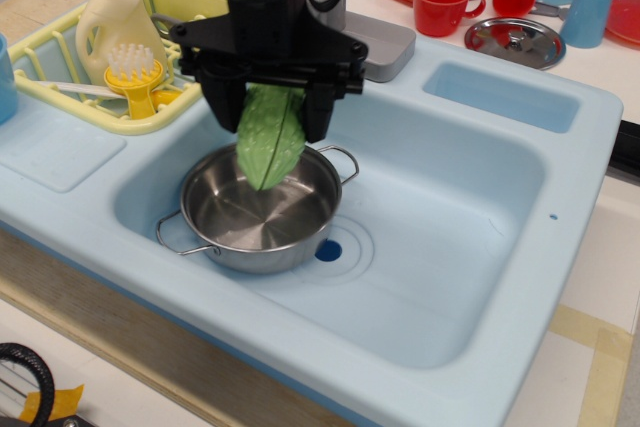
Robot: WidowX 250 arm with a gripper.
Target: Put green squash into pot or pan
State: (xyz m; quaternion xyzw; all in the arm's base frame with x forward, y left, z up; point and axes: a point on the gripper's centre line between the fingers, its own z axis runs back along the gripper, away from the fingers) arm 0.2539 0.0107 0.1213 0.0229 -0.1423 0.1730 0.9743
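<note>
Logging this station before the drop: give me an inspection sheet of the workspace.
Surface: light blue toy sink, basin bare apart from the pot; dark blue drain spot beside it.
Job's things: green squash held point-down above the steel pot, not yet inside; pot empty, upright.
Clutter: yellow dish rack with a cream bottle and a yellow brush; red cups, blue cup, steel lid behind the sink.
Grippers: end effector shut on the squash, over the pot's back rim.
Cables: nothing seen around the sink; a black loop at the bottom left corner, unclear.
Surroundings: grey faucet base; pale counter with tape at right.
</note>
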